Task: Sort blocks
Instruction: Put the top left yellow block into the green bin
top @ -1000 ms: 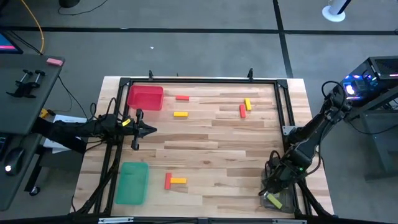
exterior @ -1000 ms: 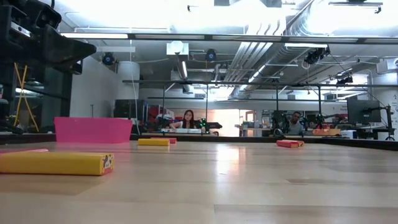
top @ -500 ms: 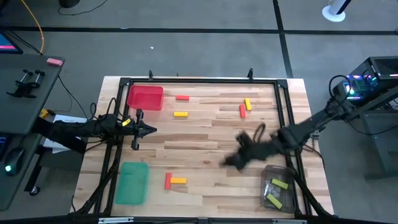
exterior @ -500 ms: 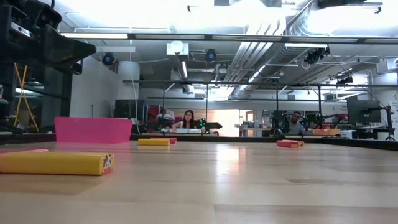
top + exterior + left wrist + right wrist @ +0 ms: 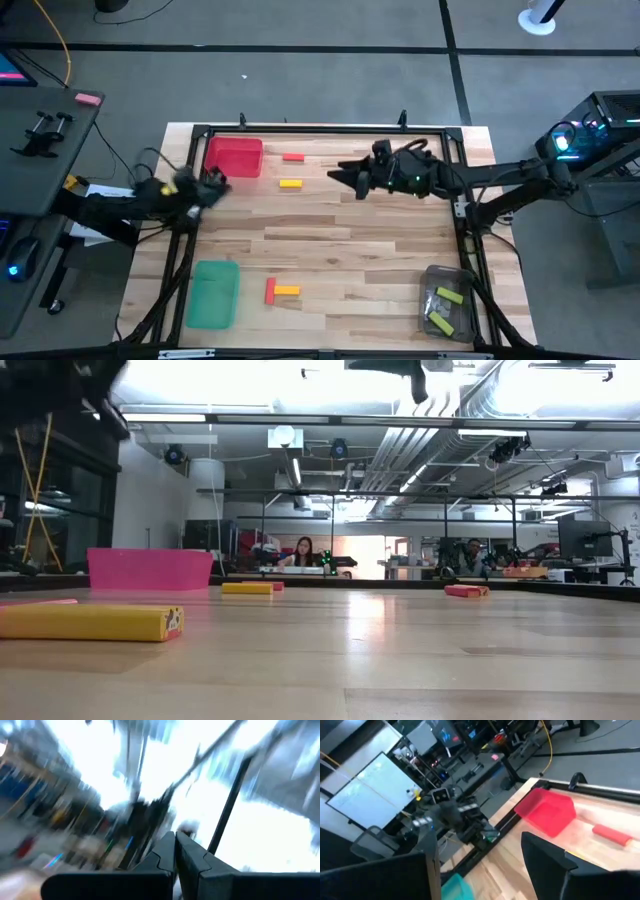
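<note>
Small blocks lie flat on the wooden table: a red block and a yellow block near the red tray, and a red one touching a yellow one beside the green tray. Two light green blocks lie in the clear tray. My right gripper hangs open above the table's far middle, pointing toward the left edge, with nothing between its fingers. My left gripper is shut and tipped upward at the left edge, holding nothing.
A black frame runs along the table's edges. My right arm reaches in across the far right part of the table. In the low view, the near yellow block lies in front, and people sit in the room far behind.
My right gripper has swung up from over the clear tray at the near right, across the table toward the far edge, and turned from pointing down to pointing level toward the left. My left gripper has tipped upward and rolled, its tip drawing back toward the left edge.
</note>
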Action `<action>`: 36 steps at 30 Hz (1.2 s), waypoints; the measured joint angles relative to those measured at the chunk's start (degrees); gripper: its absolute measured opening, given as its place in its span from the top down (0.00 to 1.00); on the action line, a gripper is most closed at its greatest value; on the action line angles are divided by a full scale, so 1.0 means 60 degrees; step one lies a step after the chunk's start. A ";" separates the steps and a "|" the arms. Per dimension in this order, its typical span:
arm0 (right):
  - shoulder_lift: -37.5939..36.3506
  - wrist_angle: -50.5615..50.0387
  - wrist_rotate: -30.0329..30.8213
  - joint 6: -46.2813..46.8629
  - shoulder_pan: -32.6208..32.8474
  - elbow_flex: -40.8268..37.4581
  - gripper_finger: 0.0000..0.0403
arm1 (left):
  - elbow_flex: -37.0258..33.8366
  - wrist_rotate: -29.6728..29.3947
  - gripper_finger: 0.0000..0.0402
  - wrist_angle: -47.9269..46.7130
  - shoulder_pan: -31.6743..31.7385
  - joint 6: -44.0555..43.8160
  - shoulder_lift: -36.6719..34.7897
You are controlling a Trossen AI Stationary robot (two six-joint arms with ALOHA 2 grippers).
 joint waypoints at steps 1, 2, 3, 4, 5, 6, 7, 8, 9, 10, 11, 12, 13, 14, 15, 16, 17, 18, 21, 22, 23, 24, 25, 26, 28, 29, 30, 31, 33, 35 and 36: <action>0.0000 0.0014 -0.0092 0.0022 -0.0083 0.0000 0.57 | 0.0000 -0.0230 1.00 0.0841 0.0000 -0.0372 0.0000; 0.0000 -0.0012 -0.0124 0.0035 -0.0141 0.0000 0.57 | 0.0000 -0.0481 1.00 0.1696 0.0000 -0.0681 0.0000; 0.0000 -0.0039 -0.0149 0.0070 -0.0176 0.0000 0.57 | 0.0006 -0.0718 1.00 0.2442 0.0000 -0.0902 0.0000; 0.0003 -0.0047 -0.0174 0.0072 -0.0200 -0.0007 0.57 | 0.0017 -0.1053 1.00 0.3099 0.0000 -0.1012 -0.0004; 0.0004 -0.0047 -0.0186 0.0068 -0.0213 -0.0007 0.57 | 0.0021 -0.1636 1.00 0.3608 -0.0004 -0.1003 -0.0002; 0.0004 -0.0047 -0.0186 0.0056 -0.0214 -0.0007 0.57 | 0.0088 -0.2364 1.00 0.3723 -0.0004 -0.0910 0.0032; 0.0004 -0.0045 -0.0186 -0.0004 -0.0214 -0.0007 0.57 | 0.0288 -0.2931 1.00 0.3327 0.0004 -0.0914 0.0177; 0.0004 -0.0048 -0.0186 -0.0106 -0.0214 -0.0007 0.57 | 0.0583 -0.3154 1.00 0.2449 0.0007 -0.0927 0.0368; 0.0004 -0.0055 -0.0185 -0.0222 -0.0214 -0.0007 0.57 | 0.0972 -0.3134 1.00 0.1263 0.0004 -0.1036 0.0696; 0.0004 -0.0069 -0.0181 -0.0298 -0.0218 -0.0007 0.57 | 0.1402 -0.3008 1.00 0.0106 0.0004 -0.1263 0.1169; 0.0004 -0.0112 -0.0146 -0.0409 -0.0232 -0.0007 0.57 | 0.1816 -0.2821 1.00 -0.0796 0.0021 -0.1459 0.1733; 0.0004 -0.0147 -0.0129 -0.0477 -0.0242 -0.0007 0.57 | 0.2276 -0.2621 1.00 -0.1379 0.0065 -0.1570 0.2460; 0.0004 -0.0174 -0.0115 -0.0520 -0.0273 -0.0007 0.57 | 0.2702 -0.2455 1.00 -0.1704 0.0111 -0.1567 0.3159; 0.0004 -0.0202 -0.0117 -0.0594 -0.0311 -0.0007 0.57 | 0.3121 -0.2342 1.00 -0.1983 0.0176 -0.1376 0.3830; 0.0004 -0.0199 -0.0116 -0.0678 -0.0347 -0.0007 0.57 | 0.3575 -0.2195 1.00 -0.2350 0.0278 -0.1001 0.4510; 0.0004 -0.0206 -0.0141 -0.0717 -0.0392 -0.0007 0.57 | 0.4060 -0.1960 0.99 -0.2852 0.0424 -0.0583 0.5165; 0.0004 -0.0235 -0.0197 -0.0721 -0.0439 -0.0007 0.57 | 0.4675 -0.1613 0.99 -0.3789 0.0627 -0.0205 0.5759; 0.0004 -0.0272 -0.0307 -0.0723 -0.0483 -0.0007 0.57 | 0.5272 -0.1279 0.97 -0.4979 0.0884 0.0142 0.6323; 0.0004 -0.0402 -0.0692 -0.0719 -0.0584 -0.0007 0.57 | 0.7066 -0.0265 0.90 -0.8671 0.1815 0.1210 0.8201; 0.0004 -0.0437 -0.0862 -0.0723 -0.0596 -0.0007 0.57 | 0.7548 -0.0004 0.86 -0.9634 0.2113 0.1656 0.8819; 0.0004 -0.0497 -0.1044 -0.0745 -0.0596 -0.0007 0.57 | 0.7978 0.0255 0.82 -1.0405 0.2381 0.2106 0.9435; 0.0004 -0.0523 -0.1238 -0.0881 -0.0592 -0.0007 0.57 | 0.8353 0.0467 0.78 -1.0884 0.2625 0.2485 1.0049; 0.0004 -0.0546 -0.1400 -0.1013 -0.0589 -0.0007 0.57 | 0.8676 0.0650 0.75 -1.1177 0.2825 0.2819 1.0595; 0.0004 -0.0553 -0.1516 -0.1133 -0.0589 -0.0007 0.57 | 0.8968 0.0846 0.71 -1.1421 0.3027 0.3143 1.1175; 0.0004 -0.0546 -0.1615 -0.1207 -0.0581 -0.0007 0.57 | 0.9420 0.1291 0.64 -1.1598 0.3387 0.3680 1.2176; 0.0004 -0.0546 -0.1621 -0.1222 -0.0582 -0.0007 0.57 | 0.9632 0.1567 0.61 -1.1637 0.3529 0.3789 1.2658; 0.0004 -0.0549 -0.1624 -0.1227 -0.0582 -0.0007 0.57 | 0.9842 0.1835 0.58 -1.1634 0.3650 0.3835 1.3136; 0.0004 -0.0549 -0.1660 -0.1272 -0.0582 -0.0007 0.57 | 1.0028 0.1986 0.56 -1.1633 0.3742 0.3915 1.3590; -0.0054 -0.0552 -0.1834 -0.1493 -0.0585 -0.0007 0.57 | 1.0378 0.1991 0.54 -1.1711 0.3892 0.4161 1.4456; -0.0205 -0.0536 -0.1849 -0.1690 -0.0582 -0.0007 0.57 | 1.0666 0.1626 0.53 -1.1858 0.4001 0.4259 1.5247; -0.0310 -0.0533 -0.1842 -0.1718 -0.0582 -0.0007 0.57 | 1.0812 0.1538 0.53 -1.1951 0.4055 0.4261 1.5586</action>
